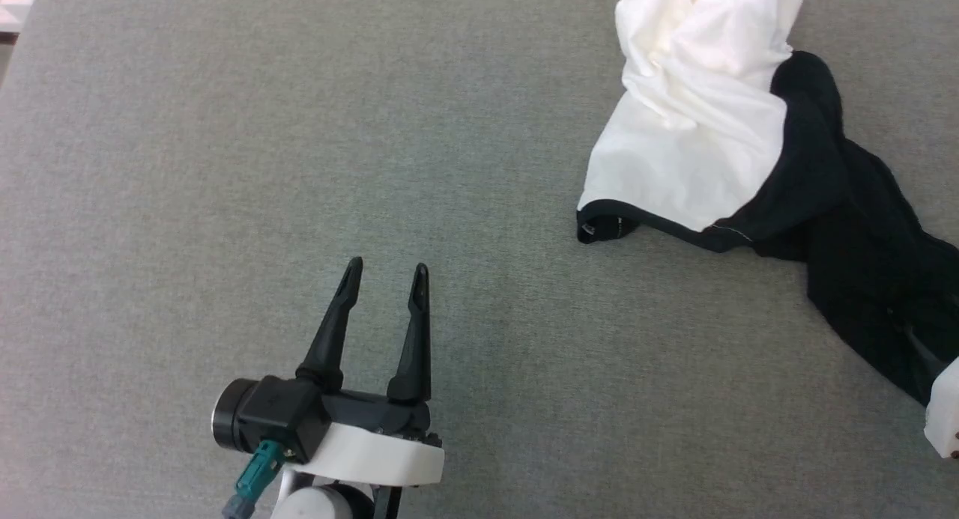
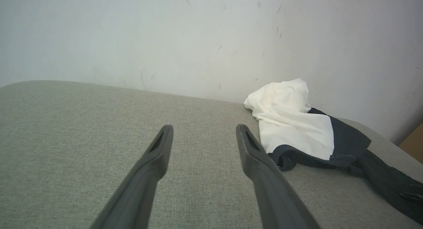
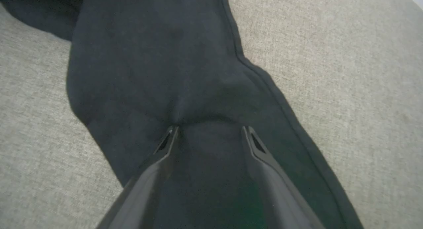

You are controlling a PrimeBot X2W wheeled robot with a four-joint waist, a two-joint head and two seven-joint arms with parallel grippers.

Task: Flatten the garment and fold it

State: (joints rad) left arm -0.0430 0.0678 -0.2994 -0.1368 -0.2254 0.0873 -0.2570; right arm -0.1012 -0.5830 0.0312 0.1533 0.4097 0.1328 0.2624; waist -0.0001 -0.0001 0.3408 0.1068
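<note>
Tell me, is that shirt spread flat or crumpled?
Crumpled. The garment lies heaped on the grey surface, its white body rumpled into folds and a black sleeve trailing twisted to one side.

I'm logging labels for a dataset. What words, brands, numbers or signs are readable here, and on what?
None can be read.
The garment shows tiny pale marks on its black collar trim, too small to read.
The grey surface and the wall bear no text.
</note>
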